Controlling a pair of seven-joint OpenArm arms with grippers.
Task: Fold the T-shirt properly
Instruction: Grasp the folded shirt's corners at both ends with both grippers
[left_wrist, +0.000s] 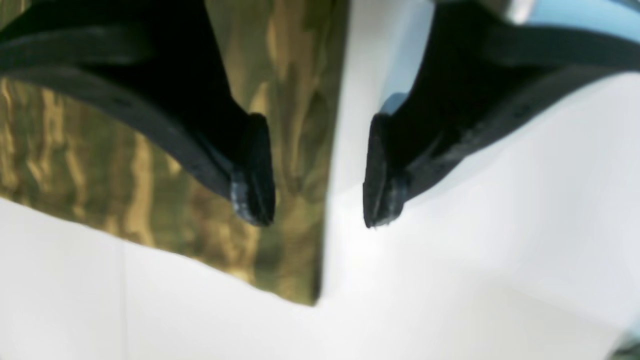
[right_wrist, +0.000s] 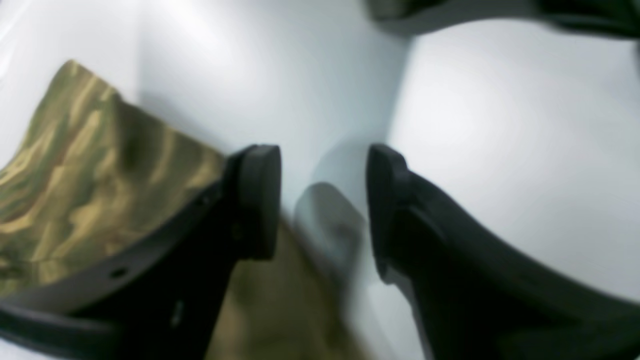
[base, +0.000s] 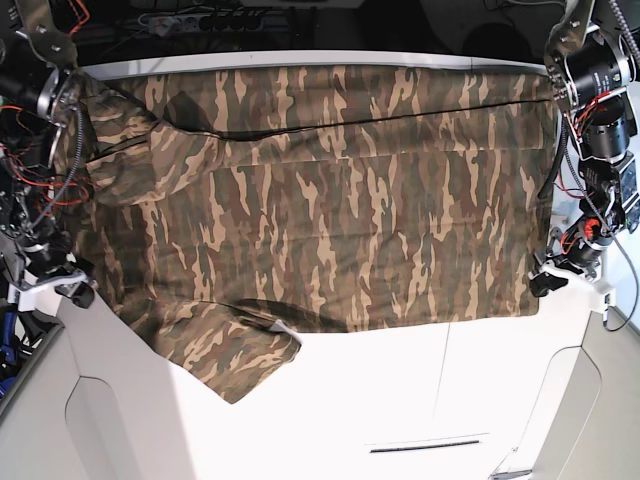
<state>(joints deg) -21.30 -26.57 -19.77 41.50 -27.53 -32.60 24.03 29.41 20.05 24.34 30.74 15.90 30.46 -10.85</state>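
The camouflage T-shirt (base: 340, 220) lies spread flat across the white table (base: 420, 400), one short sleeve (base: 230, 350) pointing toward the front left. My left gripper (left_wrist: 317, 172) hangs open just above the shirt's corner (left_wrist: 280, 240); one finger is over the cloth, the other over bare table, and nothing is between them. In the base view it sits at the shirt's front right corner (base: 547, 283). My right gripper (right_wrist: 320, 200) is also open and holds nothing. The shirt's edge (right_wrist: 90, 190) lies under and beside its left finger.
Arm bases with red and black cables stand at the table's left (base: 40, 130) and right (base: 595, 120) edges. A dark slot (base: 425, 445) runs near the front edge.
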